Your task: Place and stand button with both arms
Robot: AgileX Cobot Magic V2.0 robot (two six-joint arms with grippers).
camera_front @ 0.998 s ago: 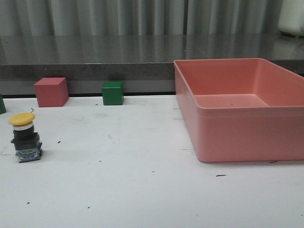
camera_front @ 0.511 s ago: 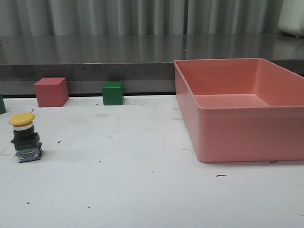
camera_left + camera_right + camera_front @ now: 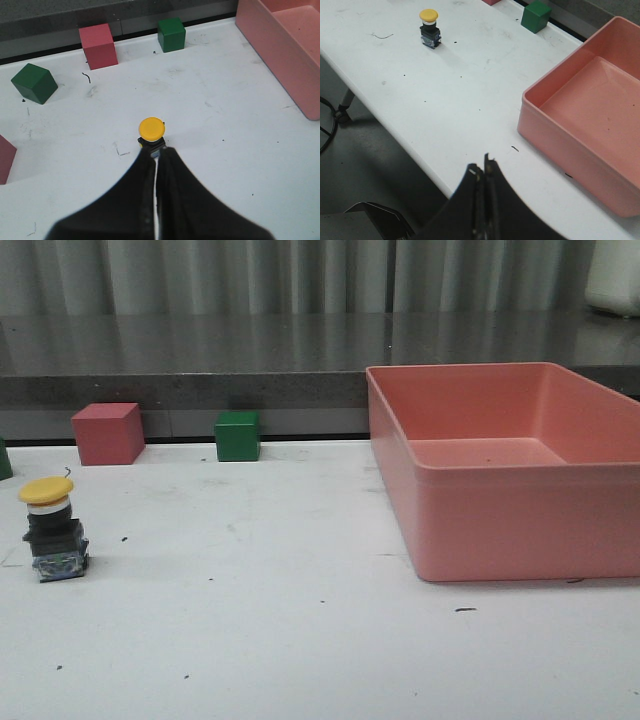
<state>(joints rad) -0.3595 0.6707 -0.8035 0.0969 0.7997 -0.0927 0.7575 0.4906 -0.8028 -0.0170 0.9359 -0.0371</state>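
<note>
The button point(image 3: 52, 525) stands upright on the white table point(image 3: 300, 620) at the far left, yellow cap on top, black body and bluish base below. No gripper shows in the front view. In the left wrist view my left gripper point(image 3: 156, 151) is shut and empty, its tips just short of the button point(image 3: 151, 131) and covering part of its body. In the right wrist view my right gripper point(image 3: 483, 170) is shut and empty over the table's front edge, far from the button point(image 3: 429, 29).
A large pink bin point(image 3: 520, 525) stands empty on the right. A red cube point(image 3: 108, 433) and a green cube point(image 3: 238, 435) sit along the back edge. The left wrist view shows another green cube point(image 3: 34, 82) and a red block point(image 3: 4, 157) at the left.
</note>
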